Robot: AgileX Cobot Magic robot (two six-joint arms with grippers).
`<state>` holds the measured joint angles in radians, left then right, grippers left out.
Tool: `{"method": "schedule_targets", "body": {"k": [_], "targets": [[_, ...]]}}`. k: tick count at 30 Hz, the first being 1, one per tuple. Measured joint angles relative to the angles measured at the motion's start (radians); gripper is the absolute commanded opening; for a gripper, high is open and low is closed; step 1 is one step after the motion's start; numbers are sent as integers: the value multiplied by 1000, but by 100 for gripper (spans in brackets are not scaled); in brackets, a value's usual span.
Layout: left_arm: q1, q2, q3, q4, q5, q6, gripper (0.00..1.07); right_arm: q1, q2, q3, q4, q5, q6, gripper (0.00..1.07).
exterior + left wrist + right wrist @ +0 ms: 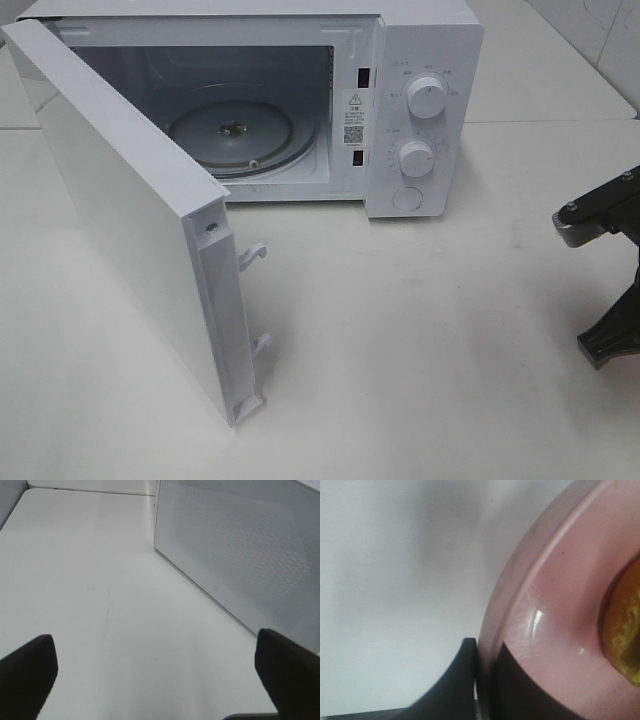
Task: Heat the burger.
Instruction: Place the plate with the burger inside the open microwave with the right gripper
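Door (120,190) of the white microwave (425,40) stands swung wide to the left. Its free edge faces the front of the table (430,340), and two white latch hooks (252,255) stick out of that edge into the open room beside it. Left jaws are on the door's outer side and spread wide, one dark fingertip (27,675) at each side of the wrist view, with only table surface showing between them. The door's dotted outer face (240,550) runs close along one side, its lower edge a long straight line against the table; the other side is open surface. Cavity mouth is open to the front, with the glass turntable (235,135) lying flat inside. Right of the cavity is the control panel, with upper knob (428,97), lower knob (414,157) and round button (407,197). From the door's edge across to the right, a wide stretch of open table lies in front of the oven. Right arm (612,300) cuts in at the far right edge of the high view, well apart from the microwave and mostly cropped. Right jaws pinch the rim of the pink plate (560,605), one finger (455,685) outside the rim and the other lying over the plate's inner face. Burger (626,625) rests on that plate, only its golden edge showing, apart from the pinched rim. Cannot tell whether the plate is lifted or resting on the table.
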<state>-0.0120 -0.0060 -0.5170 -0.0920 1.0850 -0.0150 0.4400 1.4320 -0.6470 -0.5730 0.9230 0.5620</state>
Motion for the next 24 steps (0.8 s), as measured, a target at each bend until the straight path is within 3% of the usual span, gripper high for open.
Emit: {"method": "schedule_targets", "body": {"k": [9, 24], "targets": [[0, 0, 0, 0, 0, 0, 100, 79, -42, 4, 1, 31, -40, 0], [0, 0, 0, 0, 0, 0, 100, 286, -164, 112, 4, 48, -70, 0]]}}
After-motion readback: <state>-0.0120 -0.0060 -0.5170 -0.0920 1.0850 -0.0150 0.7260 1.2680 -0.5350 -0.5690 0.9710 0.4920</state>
